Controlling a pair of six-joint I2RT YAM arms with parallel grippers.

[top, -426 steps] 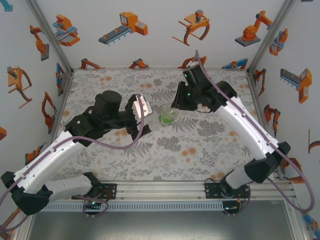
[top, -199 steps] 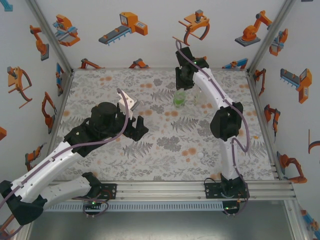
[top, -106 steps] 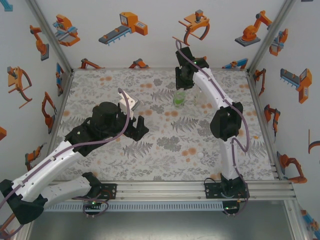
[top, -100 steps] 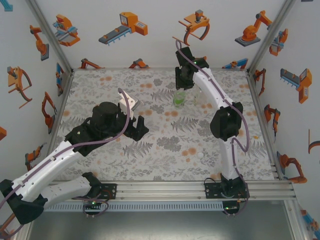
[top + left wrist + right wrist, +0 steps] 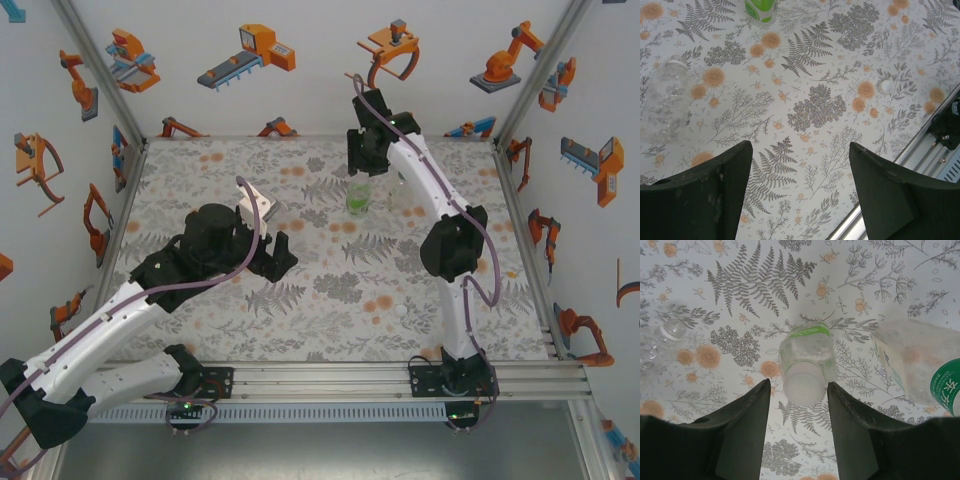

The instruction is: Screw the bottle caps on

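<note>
You've got a floral-print table (image 5: 200,170), white walls (image 5: 320,90) with orange robot stickers (image 5: 247,55) at 9, 12 and 3 o'clock, aluminium rail (image 5: 320,378) at 6.

**Top external camera:** mounted above and behind the arm bases, facing forward and down. This is the far view, covering the whole floral-patterned table (image 5: 330,290) and the illustrated enclosure walls (image 5: 300,90).

**Left wrist camera:** looks obliquely down across the table from mid height, with the left gripper (image 5: 800,146) framing the bottom edge.

**Right wrist camera:** close range, aimed steeply down between the fingers of the right gripper (image 5: 799,384) at the small green-tinted plastic bottle (image 5: 807,357).

**Shared field:** all three views include that bottle. Both wrist views also include the plain clear plastic bottle (image 5: 657,347).
</note>
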